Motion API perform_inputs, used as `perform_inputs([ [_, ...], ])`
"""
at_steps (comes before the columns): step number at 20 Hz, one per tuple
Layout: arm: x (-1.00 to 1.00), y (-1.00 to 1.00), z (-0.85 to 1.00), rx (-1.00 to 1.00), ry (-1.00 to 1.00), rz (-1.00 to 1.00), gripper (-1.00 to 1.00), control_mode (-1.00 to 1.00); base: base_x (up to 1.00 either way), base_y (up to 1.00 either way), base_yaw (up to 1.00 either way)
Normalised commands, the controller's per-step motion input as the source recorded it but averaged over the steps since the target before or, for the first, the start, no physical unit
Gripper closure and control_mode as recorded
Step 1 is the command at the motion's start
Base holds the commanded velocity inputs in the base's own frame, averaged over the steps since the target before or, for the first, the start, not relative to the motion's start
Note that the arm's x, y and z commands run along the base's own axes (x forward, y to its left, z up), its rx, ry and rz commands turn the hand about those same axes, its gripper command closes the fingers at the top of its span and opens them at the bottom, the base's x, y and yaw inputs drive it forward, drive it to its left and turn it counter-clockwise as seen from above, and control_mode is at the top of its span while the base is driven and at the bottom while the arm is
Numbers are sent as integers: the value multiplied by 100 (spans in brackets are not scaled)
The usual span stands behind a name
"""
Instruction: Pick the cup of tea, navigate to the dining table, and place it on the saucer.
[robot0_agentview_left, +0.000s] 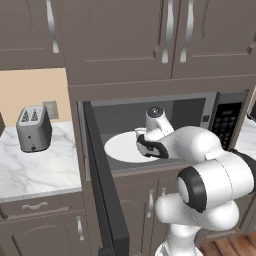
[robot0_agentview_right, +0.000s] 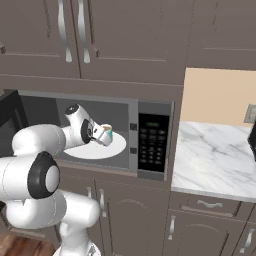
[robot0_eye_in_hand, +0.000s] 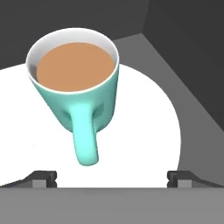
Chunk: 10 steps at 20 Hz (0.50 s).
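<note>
The cup of tea (robot0_eye_in_hand: 76, 83), a teal-green mug with brown liquid inside, stands upright on the white round turntable plate (robot0_eye_in_hand: 144, 131) inside the open microwave (robot0_agentview_right: 100, 120). Its handle (robot0_eye_in_hand: 84, 140) points back toward my hand. My gripper (robot0_eye_in_hand: 112, 177) is open; its two fingertips (robot0_eye_in_hand: 43, 177) sit wide apart just short of the mug, with the handle's end between their lines. From the right base view, the gripper (robot0_agentview_right: 96, 134) is inside the microwave cavity, right beside the cup (robot0_agentview_right: 106, 133). The dining table and the saucer are out of view.
The microwave door (robot0_agentview_left: 102, 190) hangs open to the left of my arm. The control panel (robot0_agentview_right: 152, 145) borders the cavity on the right. A silver toaster (robot0_agentview_left: 33, 128) stands on the marble counter (robot0_agentview_left: 35, 170). Handled cabinets (robot0_agentview_left: 125, 40) hang above.
</note>
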Motion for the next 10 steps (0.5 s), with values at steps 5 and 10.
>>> perform_inputs([
  [5, 18, 12, -6, -4, 0, 0, -100, -100, 0, 0, 0],
  [10, 19, 2, -12, -2, 0, 0, -100, -100, 0, 0, 0],
])
